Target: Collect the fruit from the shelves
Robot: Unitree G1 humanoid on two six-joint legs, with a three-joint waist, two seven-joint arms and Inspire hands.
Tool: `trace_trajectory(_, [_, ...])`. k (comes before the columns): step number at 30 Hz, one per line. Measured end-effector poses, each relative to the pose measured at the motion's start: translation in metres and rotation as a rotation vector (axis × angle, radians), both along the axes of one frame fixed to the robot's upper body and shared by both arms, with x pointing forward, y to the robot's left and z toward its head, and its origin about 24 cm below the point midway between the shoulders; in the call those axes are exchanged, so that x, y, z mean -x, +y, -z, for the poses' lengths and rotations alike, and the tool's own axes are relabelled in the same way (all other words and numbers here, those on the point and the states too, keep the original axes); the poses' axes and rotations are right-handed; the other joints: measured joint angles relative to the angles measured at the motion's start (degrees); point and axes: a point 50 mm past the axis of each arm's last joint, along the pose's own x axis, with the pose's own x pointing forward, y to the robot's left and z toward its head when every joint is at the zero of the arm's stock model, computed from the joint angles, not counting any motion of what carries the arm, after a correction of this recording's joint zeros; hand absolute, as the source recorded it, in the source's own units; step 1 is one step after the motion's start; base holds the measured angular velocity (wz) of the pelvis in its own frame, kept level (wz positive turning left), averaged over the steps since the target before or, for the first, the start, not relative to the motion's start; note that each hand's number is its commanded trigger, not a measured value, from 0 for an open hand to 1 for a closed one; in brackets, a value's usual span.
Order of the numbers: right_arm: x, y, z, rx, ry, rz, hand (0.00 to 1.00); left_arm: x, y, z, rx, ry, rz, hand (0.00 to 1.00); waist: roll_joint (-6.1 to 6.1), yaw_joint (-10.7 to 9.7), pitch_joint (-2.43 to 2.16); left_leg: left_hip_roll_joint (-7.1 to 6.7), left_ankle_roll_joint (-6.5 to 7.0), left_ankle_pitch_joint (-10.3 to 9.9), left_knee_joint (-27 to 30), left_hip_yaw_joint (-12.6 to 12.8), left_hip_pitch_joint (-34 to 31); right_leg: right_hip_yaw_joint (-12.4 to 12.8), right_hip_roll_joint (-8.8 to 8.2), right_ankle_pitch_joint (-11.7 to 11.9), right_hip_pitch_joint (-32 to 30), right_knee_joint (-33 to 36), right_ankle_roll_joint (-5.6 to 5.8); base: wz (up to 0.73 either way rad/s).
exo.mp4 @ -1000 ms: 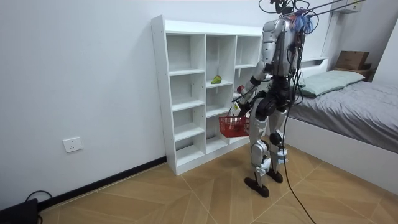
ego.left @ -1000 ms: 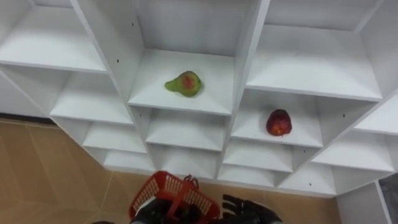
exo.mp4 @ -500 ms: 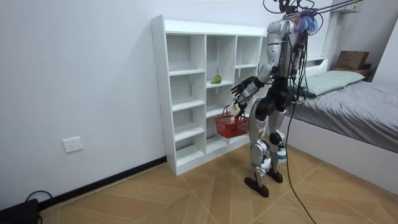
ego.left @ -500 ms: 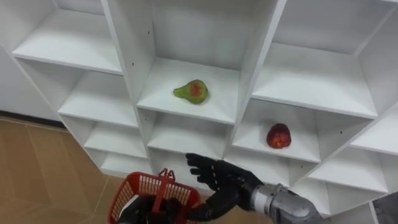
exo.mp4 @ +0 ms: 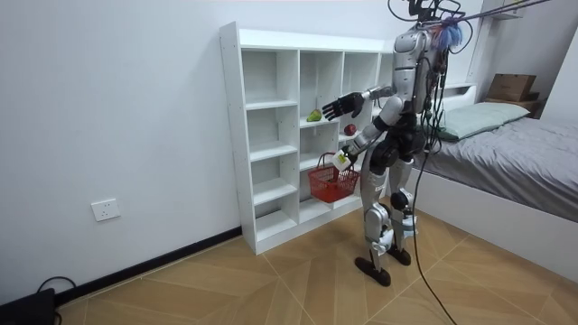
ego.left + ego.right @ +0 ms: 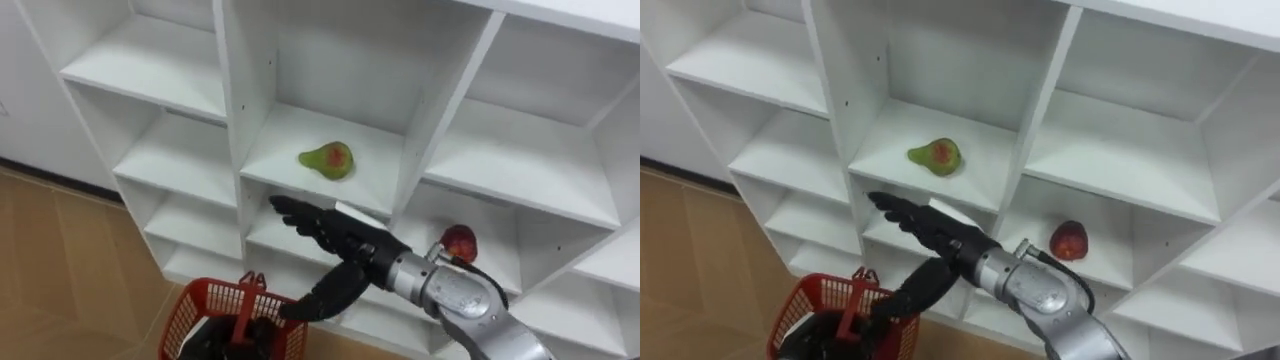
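Robot stands facing the white closet (image 5: 260,135), close to its front, with a bed (image 5: 506,144) behind it on the room view's right.

Right arm is raised and stretched forward, forearm coming in from lower right. Right robot hand (image 6: 335,232) is wide open, fingers (image 6: 290,210) straight and spread, palm facing inward to the left, pointing toward the middle column of shelves. It hovers in front of the shelf edge just below the pear (image 6: 327,160), not touching it and holding nothing.

Pear is green with a red patch and lies on its side on the middle column's shelf. Apple (image 6: 458,243) is red and sits one compartment to the right and one shelf lower, partly hidden behind the right forearm.

Left arm is held low at waist height. Left robot hand (image 5: 341,160) is closed round the handle of the red basket (image 6: 205,308), which hangs below it in front of the lower shelves. Cannot tell what is inside the basket.
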Motion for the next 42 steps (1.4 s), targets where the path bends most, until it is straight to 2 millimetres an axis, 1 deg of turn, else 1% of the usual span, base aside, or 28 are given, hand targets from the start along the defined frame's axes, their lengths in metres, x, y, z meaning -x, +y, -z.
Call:
trace_trajectory(2, [-0.003, 0.004, -0.009, -0.004, -0.049, -0.005, 0.00, 0.005, 0.004, 0.001, 0.001, 0.012, -0.014, 1.00, -0.57, 0.0, -0.20, -0.05, 0.04, 0.0, 0.0, -0.7, 0.2, -0.4, -0.07, 0.0, 0.3, 0.0, 0.02, 0.10])
trace_trajectory(4, [-0.003, 0.006, -0.017, 0.001, -0.101, 0.000, 0.00, 0.007, 0.007, 0.001, -0.003, 0.014, -0.024, 1.00, -1.12, 0.3, -0.18, -0.11, 0.02, -0.1, 0.2, -1.2, 0.3, -0.8, -0.09, 0.0, 0.8, 0.0, 0.03, 0.14])
trace_trajectory(8, [-0.004, 0.007, -0.023, 0.025, -0.152, 0.014, 0.00, 0.007, 0.009, 0.000, -0.011, 0.004, -0.024, 1.00, -0.97, 0.6, -0.08, -0.16, -0.05, -0.3, 0.8, -1.9, 0.2, -1.1, -0.07, 0.0, 1.2, 0.1, 0.04, 0.08])
trace_trajectory(11, [-0.007, 0.004, -0.029, 0.049, -0.198, 0.037, 0.00, 0.006, 0.010, -0.001, -0.018, -0.003, -0.021, 1.00, -0.91, 0.7, -0.07, -0.18, -0.22, -0.4, 1.7, -2.8, -0.5, -1.8, 0.00, 0.0, 1.2, 0.1, 0.04, 0.15])
trace_trajectory(14, [-0.015, -0.003, -0.036, 0.074, -0.248, 0.089, 0.00, 0.006, 0.008, -0.001, -0.014, -0.005, -0.023, 1.00, -0.76, 1.5, -0.09, -0.20, -0.28, -0.4, 2.0, -3.1, -0.6, -1.9, 0.10, 0.0, 1.4, 0.1, 0.04, 0.07])
trace_trajectory(18, [-0.022, -0.008, -0.047, 0.055, -0.329, 0.146, 0.00, 0.008, 0.008, -0.002, -0.011, -0.007, -0.023, 1.00, -0.86, 1.5, -0.16, -0.72, -0.33, -0.4, 2.2, -4.1, -0.6, -2.1, 0.07, 0.0, 1.8, 0.1, 0.06, 0.09])
trace_trajectory(24, [-0.025, -0.011, -0.053, 0.038, -0.374, 0.204, 0.00, 0.010, 0.009, -0.002, -0.012, -0.006, -0.020, 1.00, -0.88, 1.7, -0.16, -0.90, -0.29, -0.5, 2.3, -4.1, -0.5, -2.2, -0.05, -0.1, 2.0, 0.0, 0.09, 0.01])
trace_trajectory(29, [-0.032, -0.023, -0.057, 0.034, -0.398, 0.295, 0.00, 0.015, 0.012, -0.001, -0.002, 0.007, -0.029, 1.00, -1.08, 1.8, -0.06, -0.96, -0.28, -0.5, 2.3, -4.4, -0.2, -2.3, -0.07, -0.1, 2.4, 0.0, 0.15, 0.02])
trace_trajectory(30, [-0.035, -0.027, -0.059, 0.035, -0.405, 0.325, 0.00, 0.018, 0.013, 0.000, -0.005, 0.014, -0.026, 1.00, -1.32, 1.6, 0.03, -1.03, -0.29, -0.5, 2.3, -4.8, -0.3, -2.8, -0.12, -0.1, 2.5, 0.0, 0.20, 0.14])
trace_trajectory(31, [-0.037, -0.033, -0.060, 0.036, -0.411, 0.361, 0.00, 0.021, 0.014, 0.000, -0.007, 0.020, -0.022, 1.00, -1.68, 1.5, 0.23, -1.07, -0.30, -0.5, 2.3, -5.1, -0.3, -3.1, -0.15, -0.2, 2.6, 0.0, 0.31, 0.15])
trace_trajectory(34, [-0.044, -0.040, -0.059, 0.046, -0.412, 0.419, 0.00, 0.024, 0.016, 0.001, -0.002, 0.029, -0.030, 1.00, -2.55, 1.6, 0.37, -1.15, -0.37, -0.4, 2.4, -5.7, -0.7, -3.7, -0.18, -0.3, 2.5, -0.1, 0.41, 0.13])
trace_trajectory(35, [-0.048, -0.042, -0.057, 0.057, -0.408, 0.436, 0.00, 0.025, 0.019, 0.000, -0.008, 0.028, -0.040, 1.00, -3.13, 1.6, 0.41, -1.26, -0.43, -0.4, 2.4, -6.0, -0.9, -3.7, -0.17, -0.4, 2.5, -0.2, 0.43, 0.15])
trace_trajectory(37, [-0.054, -0.048, -0.052, 0.075, -0.392, 0.480, 0.00, 0.025, 0.020, -0.001, -0.013, 0.025, -0.040, 1.00, -4.49, 1.6, 0.02, -1.52, -0.50, -0.3, 2.5, -6.3, -1.5, -3.7, -0.14, -0.5, 2.5, -1.1, 0.31, 0.15])
trace_trajectory(38, [-0.056, -0.048, -0.050, 0.081, -0.387, 0.487, 0.00, 0.025, 0.024, -0.001, -0.021, 0.024, -0.042, 1.00, -4.65, 1.7, 0.00, -1.54, -0.51, -0.3, 2.5, -6.4, -1.5, -3.8, -0.14, -0.5, 2.6, -1.1, 0.31, 0.10])
trace_trajectory(40, [-0.064, -0.054, -0.041, 0.106, -0.355, 0.534, 0.00, 0.025, 0.027, -0.003, -0.032, 0.016, -0.039, 1.00, -5.30, 1.7, -0.08, -1.77, -0.46, -0.3, 2.5, -7.7, -1.6, -5.1, -0.28, -0.5, 2.8, -1.0, 0.31, 0.19])
trace_trajectory(42, [-0.069, -0.059, -0.035, 0.114, -0.326, 0.581, 0.00, 0.023, 0.028, -0.004, -0.059, 0.015, -0.008, 1.00, -5.67, 1.8, -0.19, -1.82, -0.45, -0.3, 2.5, -8.1, -1.9, -5.2, -0.29, -0.5, 2.6, -1.0, 0.32, 0.17])
